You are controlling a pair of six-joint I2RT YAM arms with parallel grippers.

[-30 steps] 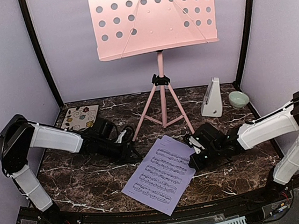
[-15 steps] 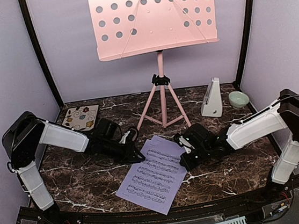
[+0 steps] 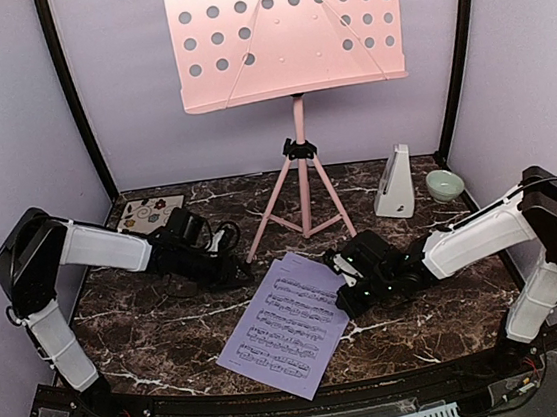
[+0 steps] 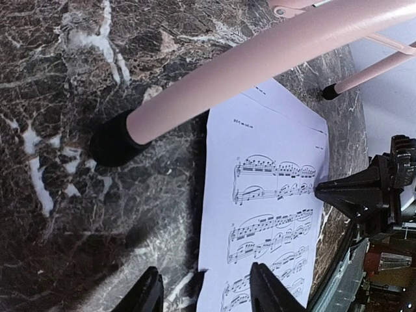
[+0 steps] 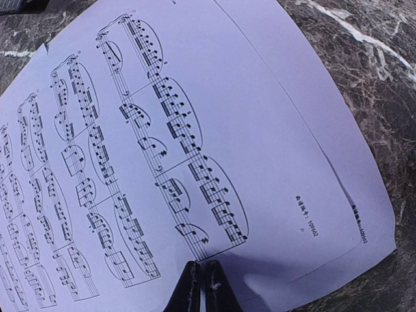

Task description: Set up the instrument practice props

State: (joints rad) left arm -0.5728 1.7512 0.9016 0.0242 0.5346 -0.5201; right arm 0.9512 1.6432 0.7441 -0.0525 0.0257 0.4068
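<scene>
The pink perforated music stand (image 3: pixel 284 32) stands at the back centre on tripod legs. One leg (image 4: pixel 260 71) crosses the left wrist view. Two stacked lavender sheet-music pages (image 3: pixel 287 323) lie flat on the marble in front of it. My left gripper (image 3: pixel 237 270) is open and low beside the pages' left edge (image 4: pixel 260 195), its jaws straddling that edge (image 4: pixel 207 296). My right gripper (image 3: pixel 340 284) is shut, with its tips (image 5: pixel 200 276) resting on the top page (image 5: pixel 195 117) near the right edge. The white pyramid metronome (image 3: pixel 394 183) stands at the back right.
A floral square tile (image 3: pixel 148 215) lies at the back left behind my left arm. A small pale green bowl (image 3: pixel 444 185) sits right of the metronome. Lavender walls and black posts close in the table. The stand's foot (image 4: pixel 110 140) is close to my left fingers.
My right gripper, shut, slid the pages to the left and then stopped. My left gripper reached toward the pages' left edge, then drew back a little toward the rear left.
</scene>
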